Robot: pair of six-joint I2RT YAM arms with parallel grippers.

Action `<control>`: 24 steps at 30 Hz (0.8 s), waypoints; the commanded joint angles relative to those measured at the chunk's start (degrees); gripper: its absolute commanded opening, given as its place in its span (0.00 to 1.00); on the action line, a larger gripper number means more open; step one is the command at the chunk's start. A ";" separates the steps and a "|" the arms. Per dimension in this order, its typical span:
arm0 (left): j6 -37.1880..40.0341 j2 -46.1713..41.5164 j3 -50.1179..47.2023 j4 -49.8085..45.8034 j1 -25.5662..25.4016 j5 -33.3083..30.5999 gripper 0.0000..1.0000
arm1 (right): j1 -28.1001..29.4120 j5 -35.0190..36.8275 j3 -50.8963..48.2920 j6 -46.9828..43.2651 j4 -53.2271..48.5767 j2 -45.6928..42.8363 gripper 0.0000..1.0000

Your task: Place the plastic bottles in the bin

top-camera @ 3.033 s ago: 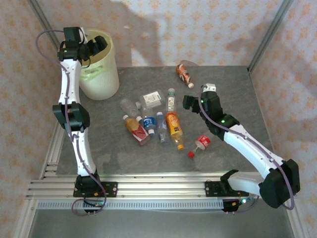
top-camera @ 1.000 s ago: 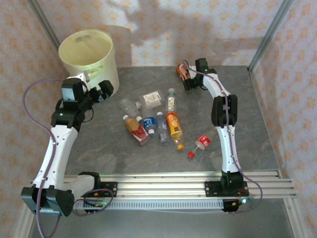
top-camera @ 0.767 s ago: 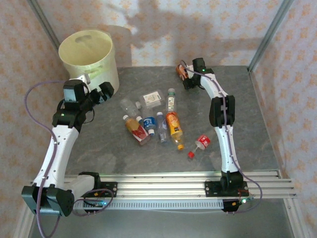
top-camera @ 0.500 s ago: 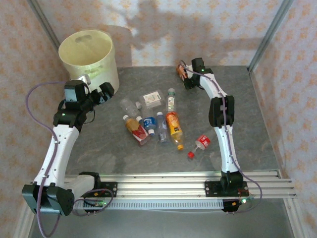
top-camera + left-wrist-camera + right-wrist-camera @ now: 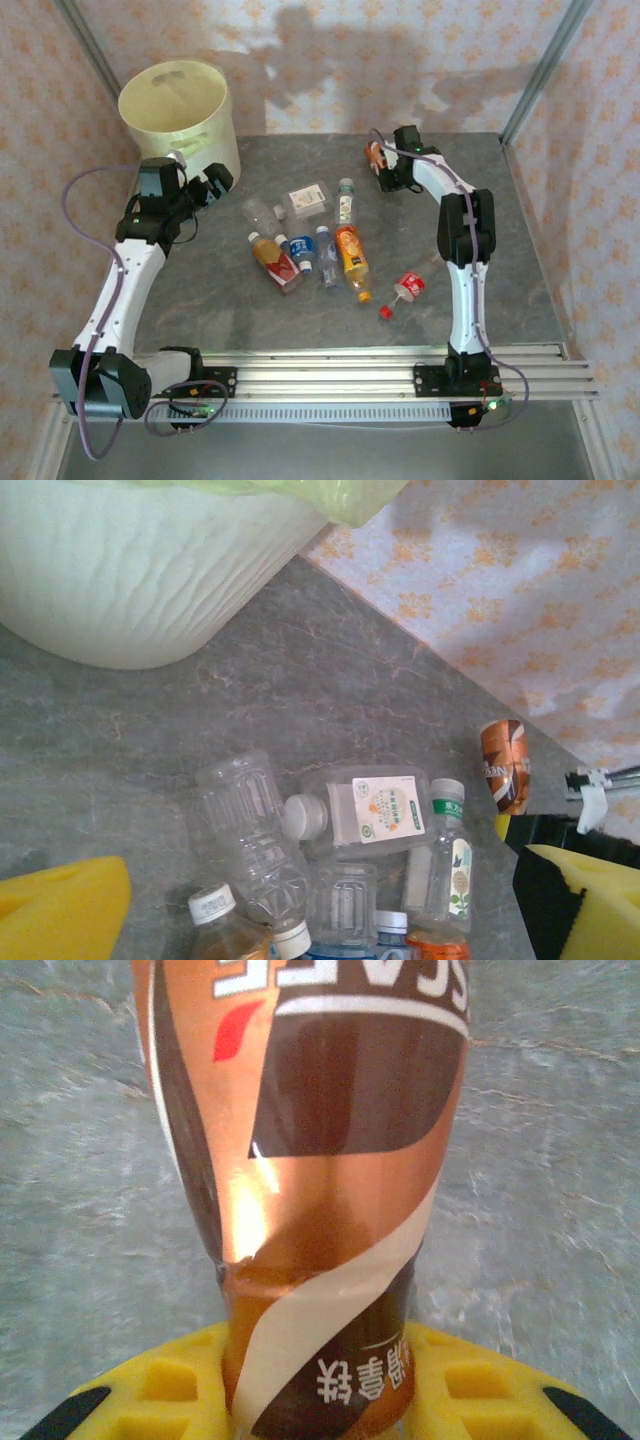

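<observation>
Your right gripper [image 5: 386, 170] is pinching the brown bottle [image 5: 320, 1140] at the far edge of the tabletop [image 5: 220, 300], well apart from the rest of the bottles. In the wrist view the yellow pads [image 5: 165, 1390] press in on either side of its narrow end, with grey tabletop behind it. I can't tell whether it's lifted or lying flat. Your left gripper [image 5: 212, 182] hangs just beside the lower wall of the bin [image 5: 222, 140], between the bin and the main bunch, with its jaws spread wide and nothing in them. The bin stands upright in the far left corner with its mouth open. The bunch lies mid-tabletop. At its far side are a clear bottle [image 5: 245, 815], a square bottle [image 5: 375, 805] with a white cap touching it, and a green-cap bottle [image 5: 445, 865] next to that. Nearer you are a red-label bottle [image 5: 276, 262], two blue-label bottles [image 5: 303, 250] and an orange bottle [image 5: 350, 255], all on their sides and close together. Off to the right, a red bottle [image 5: 409, 286] lies by itself with a red cap [image 5: 385, 312] on its end.
</observation>
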 commanded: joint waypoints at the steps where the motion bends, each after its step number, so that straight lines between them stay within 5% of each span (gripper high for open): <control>1: -5.84 0.26 -1.63 4.78 -1.14 1.07 1.00 | 0.00 -1.98 -8.13 6.36 6.94 -10.22 0.11; 14: -4.01 0.90 0.55 4.23 -9.44 -3.30 1.00 | 1.71 -10.95 -48.03 22.98 26.70 -43.54 0.05; 24: -2.17 8.28 3.39 9.51 -19.74 0.41 1.00 | 8.15 -20.55 -60.64 28.99 33.42 -55.11 0.05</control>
